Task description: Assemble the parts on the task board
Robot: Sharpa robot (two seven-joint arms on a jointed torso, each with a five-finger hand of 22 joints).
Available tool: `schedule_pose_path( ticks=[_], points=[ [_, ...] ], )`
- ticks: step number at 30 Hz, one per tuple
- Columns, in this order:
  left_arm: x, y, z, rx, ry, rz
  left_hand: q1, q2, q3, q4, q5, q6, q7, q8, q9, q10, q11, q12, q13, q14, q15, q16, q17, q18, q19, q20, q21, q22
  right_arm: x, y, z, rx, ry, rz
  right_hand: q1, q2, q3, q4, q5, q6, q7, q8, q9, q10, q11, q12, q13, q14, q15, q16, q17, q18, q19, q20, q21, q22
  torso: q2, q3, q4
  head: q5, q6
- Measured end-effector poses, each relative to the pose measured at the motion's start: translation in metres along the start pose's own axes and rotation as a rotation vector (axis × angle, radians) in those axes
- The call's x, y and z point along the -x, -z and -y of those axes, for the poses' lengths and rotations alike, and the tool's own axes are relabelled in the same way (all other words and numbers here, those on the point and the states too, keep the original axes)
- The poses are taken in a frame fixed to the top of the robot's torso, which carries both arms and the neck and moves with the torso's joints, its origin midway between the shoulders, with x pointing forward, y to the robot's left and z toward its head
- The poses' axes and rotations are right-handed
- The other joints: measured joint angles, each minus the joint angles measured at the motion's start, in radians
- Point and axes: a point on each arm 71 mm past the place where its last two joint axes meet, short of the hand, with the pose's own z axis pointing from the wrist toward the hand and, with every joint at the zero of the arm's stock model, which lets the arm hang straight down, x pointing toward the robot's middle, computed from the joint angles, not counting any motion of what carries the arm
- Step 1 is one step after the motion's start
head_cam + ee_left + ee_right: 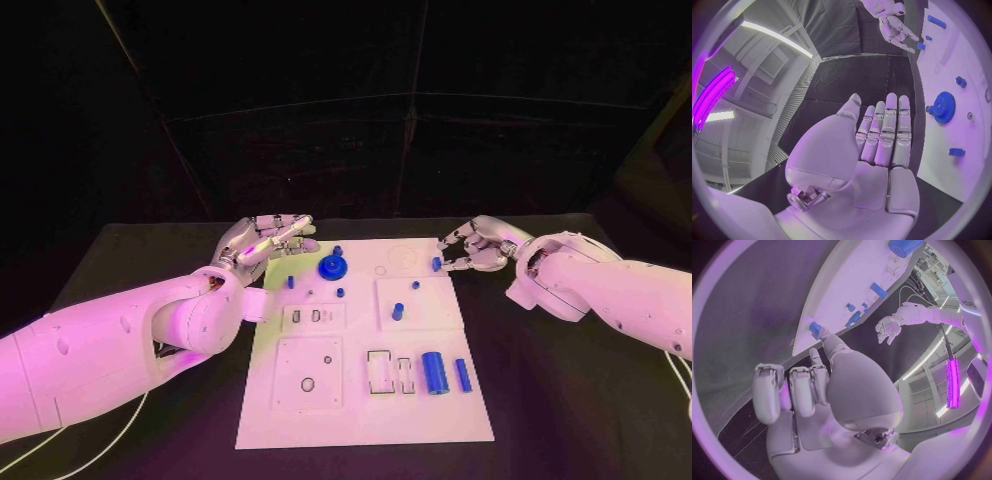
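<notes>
Parts remain loose: we see 2 blue cylinders [447,373] lying flat on the task board [361,425]. Left hand [267,240] spread, holding nothing; right hand [470,250] touches a small blue peg [436,264].

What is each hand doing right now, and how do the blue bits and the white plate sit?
left hand: open, fingers straight, holding nothing, at the board's far left corner
right hand: fingers touch a small blue part at the board's far right edge
blue gear: flat on the board
blue cylinder: lying on its side
task board: flat on the table
</notes>
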Motion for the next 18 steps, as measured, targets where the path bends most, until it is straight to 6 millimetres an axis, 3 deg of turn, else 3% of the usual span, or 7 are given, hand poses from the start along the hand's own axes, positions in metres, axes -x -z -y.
schedule_pose_path(
  ticks=[13,18],
  points=[
    [0.0009,-0.0002,0.0000,0.000,-0.001,0.002,0.000,0.000,0.000,0.000,0.000,0.000,0.000,0.000,0.000,0.007,0.000,0.000,0.000,0.000,0.000,0.000,0.001,0.000,0.004,-0.004,0.000,-0.001,-0.0049,-0.0040,-0.0018,0.005,0.005,-0.016,0.000,0.000,0.000,0.000,0.000,0.006,0.001,0.004,0.002,0.000,0.000,0.000,0.000,0.000,0.000,0.004,0.001,0.000,0.000,0.000,0.000,0.000,0.000,0.0000,0.0001,0.001,-0.003],
    [0.0014,-0.0003,-0.0001,0.000,-0.001,0.003,0.000,0.000,0.000,0.000,0.000,0.000,0.000,0.000,0.000,0.007,0.000,0.000,0.000,0.000,0.000,0.000,0.001,0.000,0.004,-0.004,0.000,-0.001,-0.0090,-0.0056,-0.0025,0.006,0.006,-0.025,0.000,0.011,0.000,0.000,0.000,0.025,-0.004,0.016,0.005,0.000,0.000,0.000,0.000,0.000,0.000,0.004,0.001,0.000,0.000,0.000,0.000,0.000,0.000,0.0000,0.0001,0.000,-0.006]
  ],
)
